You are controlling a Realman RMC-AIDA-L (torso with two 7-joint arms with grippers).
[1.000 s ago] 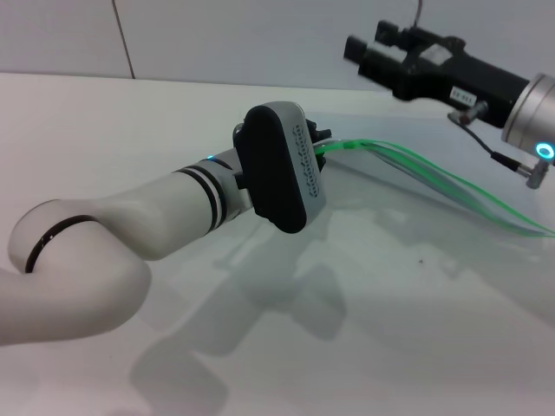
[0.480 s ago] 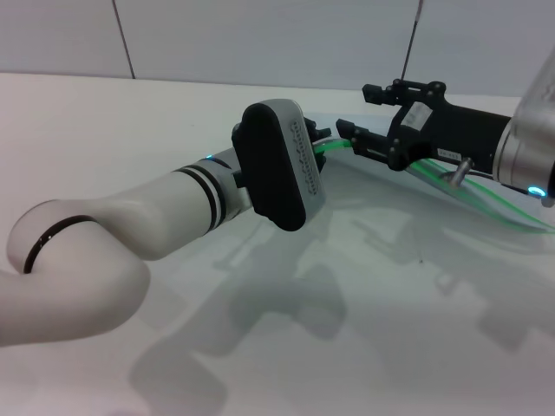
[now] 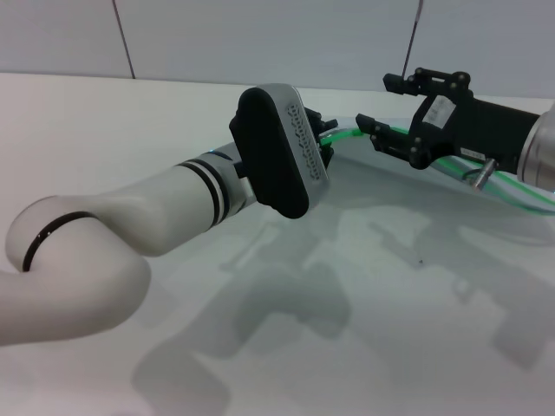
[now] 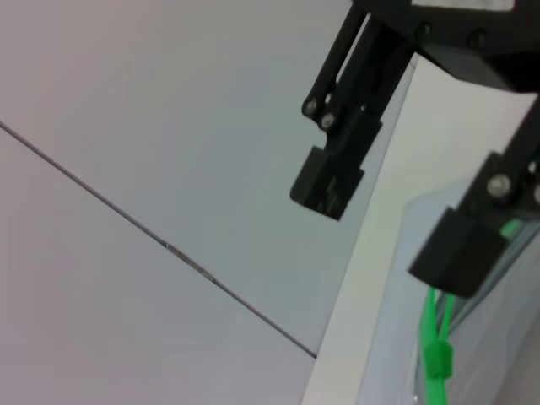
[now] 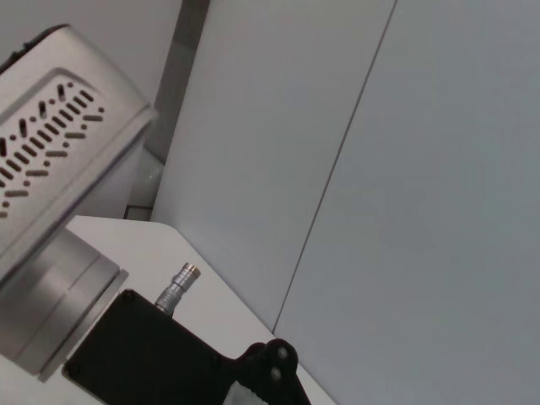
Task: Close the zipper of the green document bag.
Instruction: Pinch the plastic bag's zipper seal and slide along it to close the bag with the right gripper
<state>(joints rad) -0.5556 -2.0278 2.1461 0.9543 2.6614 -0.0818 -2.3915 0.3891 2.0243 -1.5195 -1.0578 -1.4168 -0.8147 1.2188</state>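
The left gripper (image 3: 323,137) pinches the zipper (image 3: 347,138) end of the green document bag (image 3: 408,186), lifted off the surface (image 3: 104,121). The right gripper (image 3: 388,108), fingers spread, hovers beside it; the bag looks unzipped.

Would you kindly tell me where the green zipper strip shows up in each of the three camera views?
Head view: the zipper runs between both grippers.
Left wrist view: zipper under the right gripper, open.
Right wrist view: not in it.
Shared landmark: the right gripper.
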